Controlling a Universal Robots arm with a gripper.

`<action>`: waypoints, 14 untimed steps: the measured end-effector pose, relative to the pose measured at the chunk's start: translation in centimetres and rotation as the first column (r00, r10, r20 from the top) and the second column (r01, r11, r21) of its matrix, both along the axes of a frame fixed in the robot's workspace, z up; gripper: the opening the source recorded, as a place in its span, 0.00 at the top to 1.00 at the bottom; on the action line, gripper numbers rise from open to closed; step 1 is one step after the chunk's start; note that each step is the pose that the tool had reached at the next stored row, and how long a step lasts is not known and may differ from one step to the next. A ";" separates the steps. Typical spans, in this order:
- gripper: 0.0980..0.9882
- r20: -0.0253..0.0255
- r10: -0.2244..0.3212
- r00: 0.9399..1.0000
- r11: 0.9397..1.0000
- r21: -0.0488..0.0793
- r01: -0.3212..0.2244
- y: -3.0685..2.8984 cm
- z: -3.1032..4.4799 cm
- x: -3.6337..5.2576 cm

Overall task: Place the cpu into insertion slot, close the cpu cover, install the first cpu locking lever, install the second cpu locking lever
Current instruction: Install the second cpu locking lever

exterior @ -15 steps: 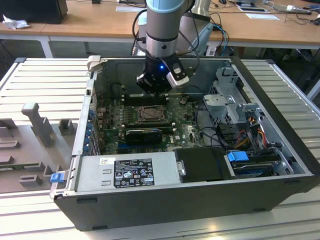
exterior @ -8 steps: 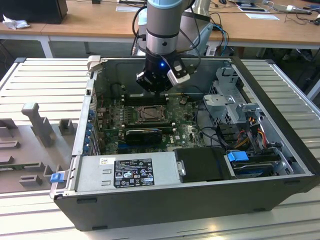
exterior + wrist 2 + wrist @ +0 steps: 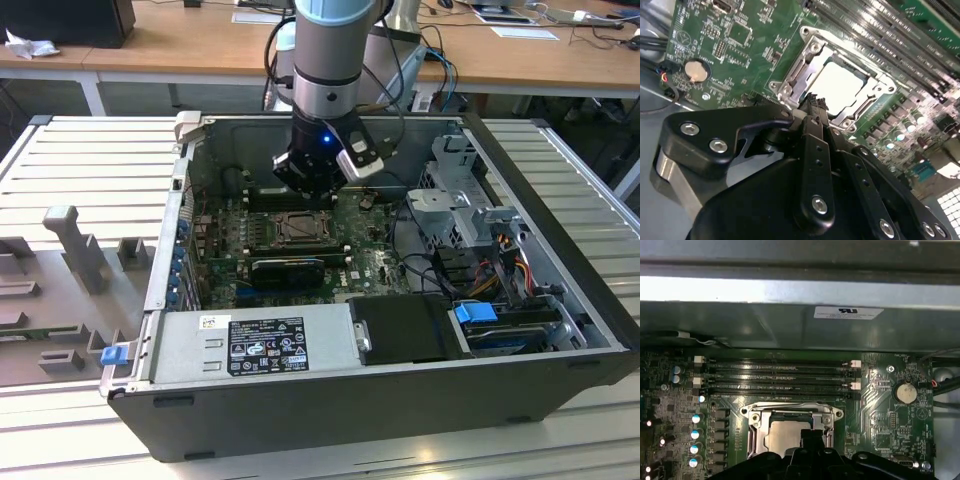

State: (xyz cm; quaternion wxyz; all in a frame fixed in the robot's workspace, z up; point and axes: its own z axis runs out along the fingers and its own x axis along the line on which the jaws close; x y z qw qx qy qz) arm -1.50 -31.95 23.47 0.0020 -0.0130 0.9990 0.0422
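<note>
our gripper [image 3: 815, 102] hangs just above the socket; its fingers are together. the cpu [image 3: 839, 85], a pale flat square, sits in the insertion slot [image 3: 816, 49] with the cpu cover [image 3: 867, 102] lying over its edges. we judge it light, rigid and fragile; handle it by the edges only. beyond it run the memory slots [image 3: 777, 375].

cpu [image 3: 842, 85]: pale matt metal | cpu cover [image 3: 790, 82]: dull silver (scuffed) | pincer [image 3: 812, 107]: matt black

You have a ribbed grey metal table [image 3: 90, 160] carrying the open computer case [image 3: 380, 400], which lies on its side across the middle. Towards the exterior view's left, a grey fixture block [image 3: 75, 250] rests on a flat grey base plate, close beside the case.
</note>
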 end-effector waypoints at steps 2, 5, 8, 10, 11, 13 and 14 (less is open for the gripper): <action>0.99 0.000 0.000 1.000 1.000 0.000 0.000 -0.05 0.54 0.00; 0.99 0.000 0.000 1.000 1.000 0.000 0.000 -0.59 0.79 -0.01; 0.99 0.000 0.000 1.000 1.000 0.000 0.000 -1.89 0.78 -0.06; 0.99 0.000 0.000 1.000 1.000 0.000 0.000 -2.90 0.75 -0.10; 0.99 0.000 0.000 1.000 1.000 0.001 0.000 -3.30 0.73 -0.11; 0.99 -0.002 0.000 1.000 0.999 0.039 0.000 -3.94 0.67 -0.12; 0.99 -0.002 0.000 1.000 0.998 0.056 0.000 -4.03 0.66 -0.12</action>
